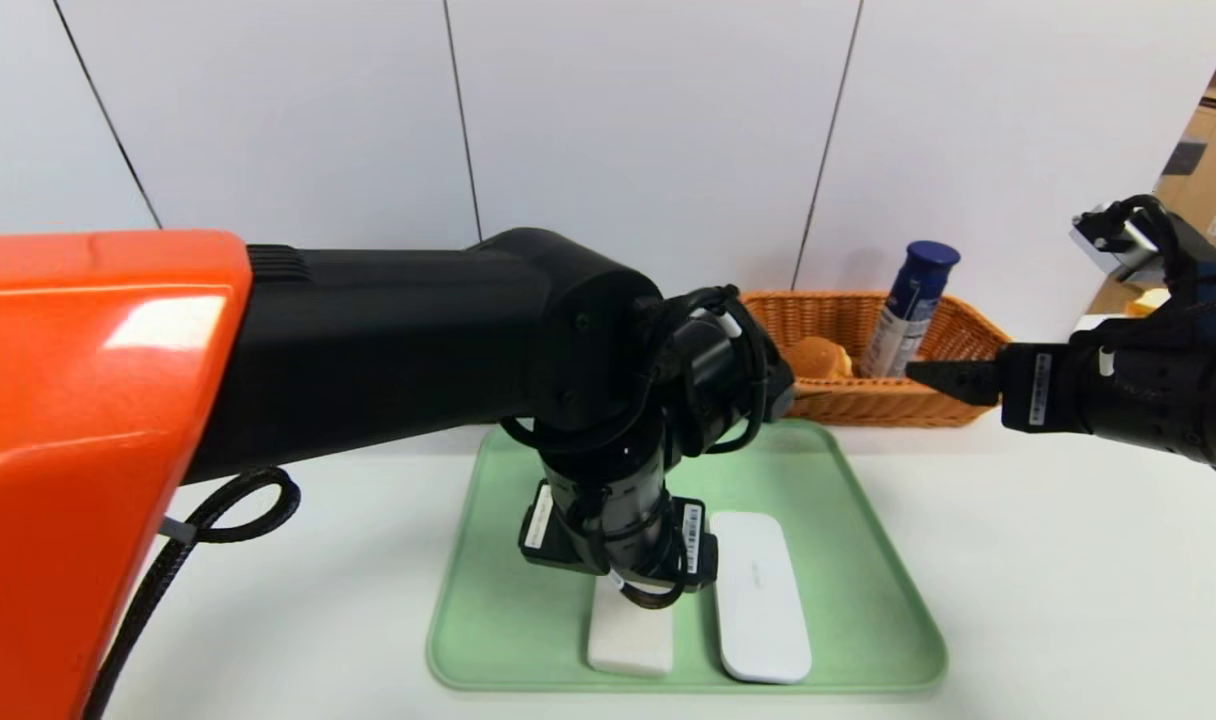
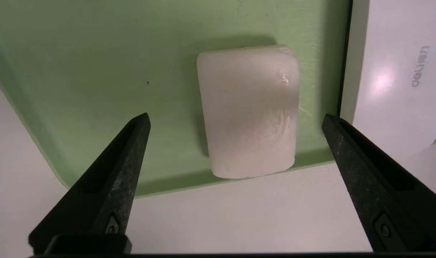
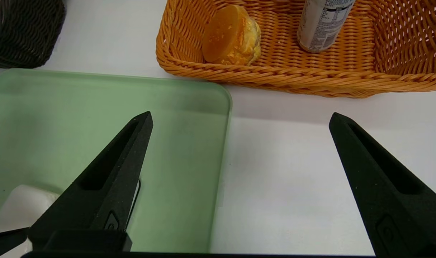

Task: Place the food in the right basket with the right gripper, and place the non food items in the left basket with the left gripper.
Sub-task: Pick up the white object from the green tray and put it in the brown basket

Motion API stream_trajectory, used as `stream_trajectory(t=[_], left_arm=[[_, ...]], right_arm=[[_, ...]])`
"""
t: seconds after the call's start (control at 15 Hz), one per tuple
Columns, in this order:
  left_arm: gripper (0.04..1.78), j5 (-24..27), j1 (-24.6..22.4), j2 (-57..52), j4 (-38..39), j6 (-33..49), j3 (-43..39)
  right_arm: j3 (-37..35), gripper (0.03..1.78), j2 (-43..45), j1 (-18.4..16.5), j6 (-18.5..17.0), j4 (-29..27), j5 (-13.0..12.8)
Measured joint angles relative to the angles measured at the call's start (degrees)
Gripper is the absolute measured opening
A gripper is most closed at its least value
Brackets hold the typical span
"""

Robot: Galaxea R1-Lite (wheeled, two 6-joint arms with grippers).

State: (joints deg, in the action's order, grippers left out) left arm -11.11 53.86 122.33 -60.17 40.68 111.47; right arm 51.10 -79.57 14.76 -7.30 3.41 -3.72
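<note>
A green tray (image 1: pixel 868 560) holds a white soap-like block (image 1: pixel 628 640) and a flat white device (image 1: pixel 763 595). My left gripper (image 2: pixel 236 116) hangs open just above the block (image 2: pixel 250 111), one finger on each side, not touching it. The device (image 2: pixel 393 82) lies beside it. The orange basket (image 1: pixel 888 405) at the back right holds a bun (image 1: pixel 818 357) and a blue-capped spray can (image 1: pixel 908 310). My right gripper (image 3: pixel 240 114) is open and empty, above the table by the tray's far right corner, in front of the orange basket (image 3: pixel 275 77).
A dark woven basket (image 3: pixel 24 32) sits at the back left of the tray; my left arm hides it in the head view. The block lies against the tray's near rim (image 2: pixel 96 186). White table surrounds the tray.
</note>
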Motion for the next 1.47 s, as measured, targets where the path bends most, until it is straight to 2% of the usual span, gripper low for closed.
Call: stream_trajectory(t=[0.8, 1.07, 1.2, 1.47], left_arm=[[1.69, -0.8, 0.7, 5.7, 1.4, 0.1, 0.3], [1.08, -0.8, 0.9, 6.1, 1.4, 0.5, 0.3], [0.99, -0.8, 0.9, 6.1, 1.4, 0.4, 0.3], [0.97, -0.8, 1.2, 5.3, 0.9, 0.2, 0.2]], right_arm=[[-1.0, 1.7, 0.2, -0.1, 0.0, 0.3, 0.1], [-1.3, 1.7, 0.5, -0.1, 0.1, 0.4, 0.1], [-1.3, 1.7, 0.6, -0.1, 0.1, 0.4, 0.1], [-1.8, 1.7, 1.2, -0.1, 0.2, 0.3, 0.1]])
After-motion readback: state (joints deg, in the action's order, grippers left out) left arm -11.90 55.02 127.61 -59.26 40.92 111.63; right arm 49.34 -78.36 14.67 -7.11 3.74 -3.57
